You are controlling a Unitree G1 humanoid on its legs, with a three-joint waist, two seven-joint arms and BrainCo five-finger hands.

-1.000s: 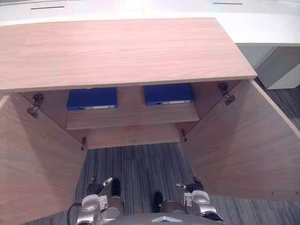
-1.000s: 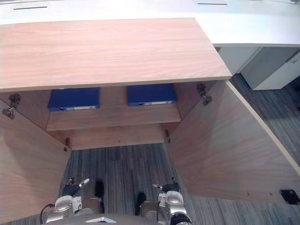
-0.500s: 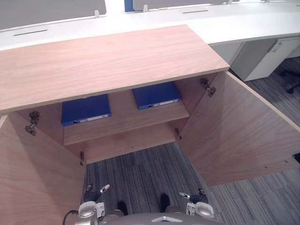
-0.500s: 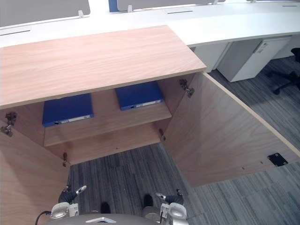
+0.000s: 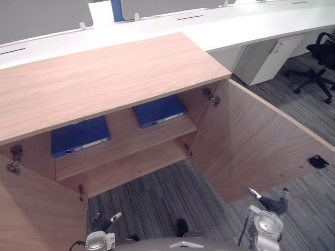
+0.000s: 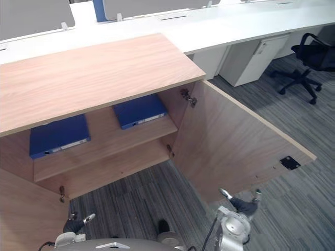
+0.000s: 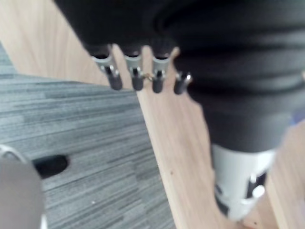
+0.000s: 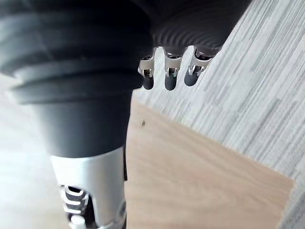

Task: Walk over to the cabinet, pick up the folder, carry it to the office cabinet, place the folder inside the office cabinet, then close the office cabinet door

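I see cabinet (image 5: 104, 78) open. Left folder (image 5: 79, 137) & right folder (image 5: 159, 111) lie flat on upper shelf, well apart from both hands. Left hand (image 5: 104, 218) hangs low & right hand (image 5: 269, 201) is raised, fingers relaxed, empty; right hand sits near right door (image 5: 261, 146).

Eye views look steeply down from the head, sharing the cabinet (image 5: 104, 78) and carpet (image 5: 157, 198). Wrist views look closely past the left hand (image 7: 136, 76) and right hand (image 8: 170, 76) at the doors (image 8: 190, 167).
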